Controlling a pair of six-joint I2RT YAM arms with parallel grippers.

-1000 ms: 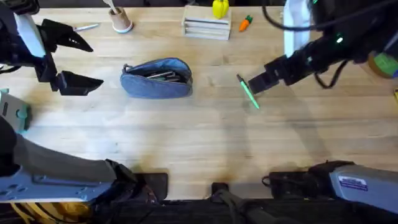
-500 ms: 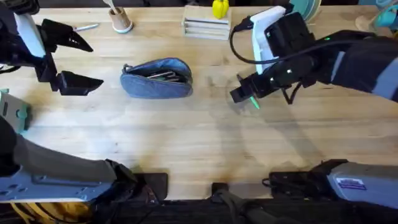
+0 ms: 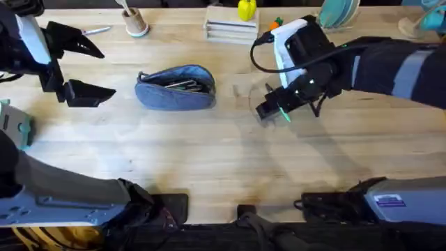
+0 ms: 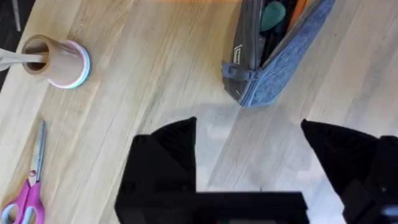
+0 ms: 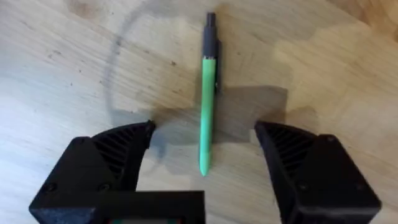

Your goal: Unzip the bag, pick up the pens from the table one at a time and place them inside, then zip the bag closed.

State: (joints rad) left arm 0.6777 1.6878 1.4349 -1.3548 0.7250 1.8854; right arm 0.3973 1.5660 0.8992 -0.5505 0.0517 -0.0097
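I have brought the right pincer [image 5: 205,162] down over the green pen [image 5: 208,99], which lies flat on the bench [image 3: 209,160] to the right of the bag; half a second ago the pincer was slightly farther right, and now its released fingers straddle the shaft, one on each side, touching nothing that I can see. I judge a short drop and a squeeze will get me the pen. Farther off, the bag [image 3: 175,87] sits unzipped with dark pens inside. My left pincer [image 4: 249,168] hasn't moved, splayed and empty, parked just beside the bag's end, with scissors [image 4: 28,186] and a cup [image 4: 59,59] nearby.
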